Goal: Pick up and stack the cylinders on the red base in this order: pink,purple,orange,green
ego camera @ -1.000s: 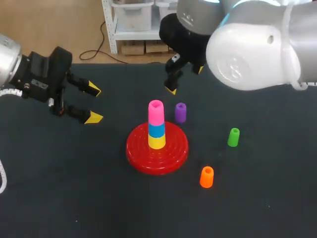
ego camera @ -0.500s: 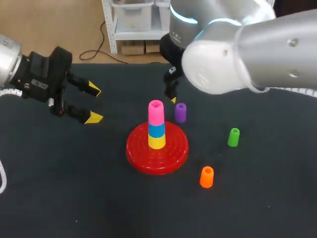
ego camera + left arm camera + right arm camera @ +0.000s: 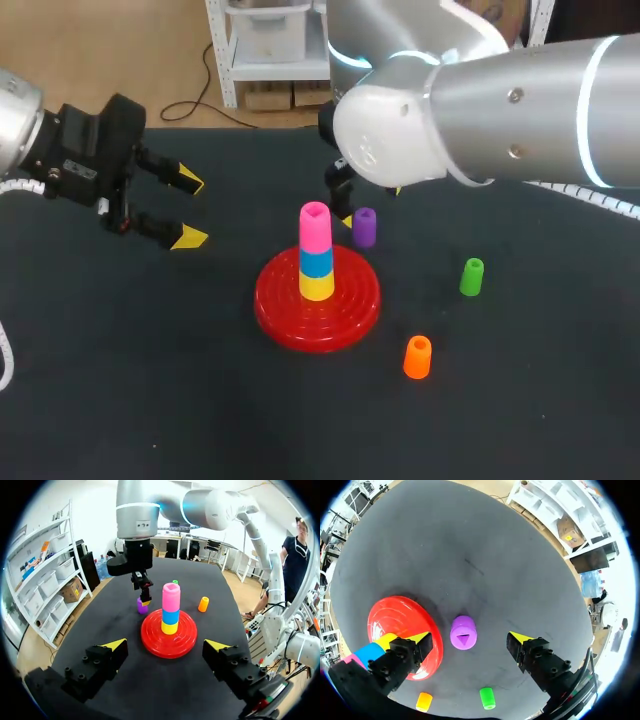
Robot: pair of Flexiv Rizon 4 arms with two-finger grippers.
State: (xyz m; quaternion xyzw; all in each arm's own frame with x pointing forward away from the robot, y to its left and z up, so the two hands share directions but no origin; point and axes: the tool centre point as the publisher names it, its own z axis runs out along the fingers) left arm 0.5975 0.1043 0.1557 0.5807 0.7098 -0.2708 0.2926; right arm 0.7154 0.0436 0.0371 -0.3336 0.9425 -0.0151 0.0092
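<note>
A round, ribbed red plastic base (image 3: pixel 275 310) sits on the dark table (image 3: pixel 140 390). It carries a yellow cylinder (image 3: pixel 316 286), a blue cylinder (image 3: pixel 316 262) and a pink cylinder (image 3: pixel 314 226) on top. A small purple plastic cylinder (image 3: pixel 364 227) stands upright just beside the base's far right rim. The right gripper (image 3: pixel 469 639) hangs over it, jaws spread wide and touching nothing. A green cylinder (image 3: pixel 472 277) stands right of the base, and an orange cylinder (image 3: pixel 417 357) lies off its near right rim. The left gripper (image 3: pixel 187 209) sits well left of the base, released and empty.

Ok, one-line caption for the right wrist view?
Open right claw lined up on the upright purple cylinder, red base alongside.
</note>
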